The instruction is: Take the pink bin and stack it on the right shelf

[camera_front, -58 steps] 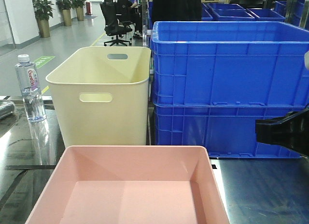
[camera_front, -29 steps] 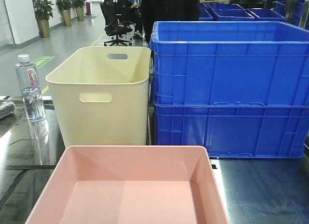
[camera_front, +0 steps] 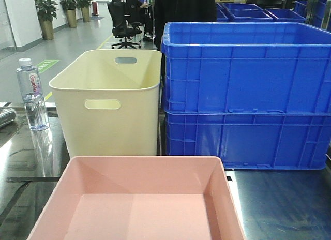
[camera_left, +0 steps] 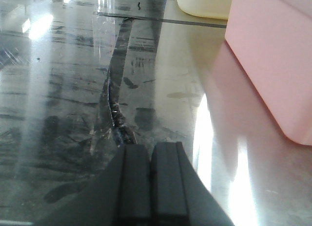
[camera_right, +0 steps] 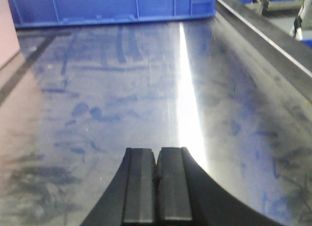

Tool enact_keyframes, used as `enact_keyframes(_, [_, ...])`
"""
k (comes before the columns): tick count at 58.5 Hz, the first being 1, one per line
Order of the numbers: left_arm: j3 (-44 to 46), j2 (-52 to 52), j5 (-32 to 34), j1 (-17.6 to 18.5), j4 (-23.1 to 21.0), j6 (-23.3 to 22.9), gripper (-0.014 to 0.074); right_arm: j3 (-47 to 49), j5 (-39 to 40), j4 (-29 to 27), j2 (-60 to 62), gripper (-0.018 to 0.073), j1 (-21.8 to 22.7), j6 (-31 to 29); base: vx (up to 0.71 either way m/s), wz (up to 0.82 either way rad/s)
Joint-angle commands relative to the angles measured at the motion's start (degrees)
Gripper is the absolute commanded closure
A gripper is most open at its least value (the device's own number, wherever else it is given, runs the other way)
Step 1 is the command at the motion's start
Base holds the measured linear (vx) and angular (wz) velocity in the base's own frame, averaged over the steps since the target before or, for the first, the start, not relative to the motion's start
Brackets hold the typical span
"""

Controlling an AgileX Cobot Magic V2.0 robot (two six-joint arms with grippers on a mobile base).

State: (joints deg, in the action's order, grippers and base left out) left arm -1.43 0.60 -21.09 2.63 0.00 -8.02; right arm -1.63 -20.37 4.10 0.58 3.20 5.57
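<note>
**Pink bin on the steel surface, both grippers closed and holding nothing**

Here the pink bin (camera_front: 139,198) sits nearest the front camera on a glossy, reflective metal surface (camera_front: 279,204), its open top facing up and nothing inside it. Everything else is placed from that bin. Just behind it, toward the left, stands a taller cream bin (camera_front: 106,103) with handle slots; behind it to the right are two blue crates (camera_front: 245,95), one stacked on the other. Well off to the bin's left, beyond the cream bin, a water bottle (camera_front: 32,95) stands upright.

The left gripper (camera_left: 150,182) hangs low over the bare metal to the left of the pink bin — the bin's outer wall fills the upper right of that wrist view — and its fingers (camera_left: 131,187) are pressed together, grasping nothing. The right gripper (camera_right: 157,187) is over the bare metal on the bin's other side, with a sliver of pink at the far left edge and the blue crates ahead; its fingers (camera_right: 139,187) are likewise clenched on nothing.
</note>
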Motion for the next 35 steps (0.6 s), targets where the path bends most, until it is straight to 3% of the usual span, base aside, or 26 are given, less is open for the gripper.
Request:
enact_keyframes(1, [-0.9,-0.8,3.0,0.0,-0.8,-0.8,0.0604,-0.2,3.2,0.4,-0.3,0.0571,0.3,-0.7,0.00,0.00])
enact_keyframes(35, [-0.9,-0.8,3.0,0.0,-0.8,-0.8,0.0604,-0.2,3.2,0.4,-0.3,0.0571,0.3,-0.7,0.00,0.00])
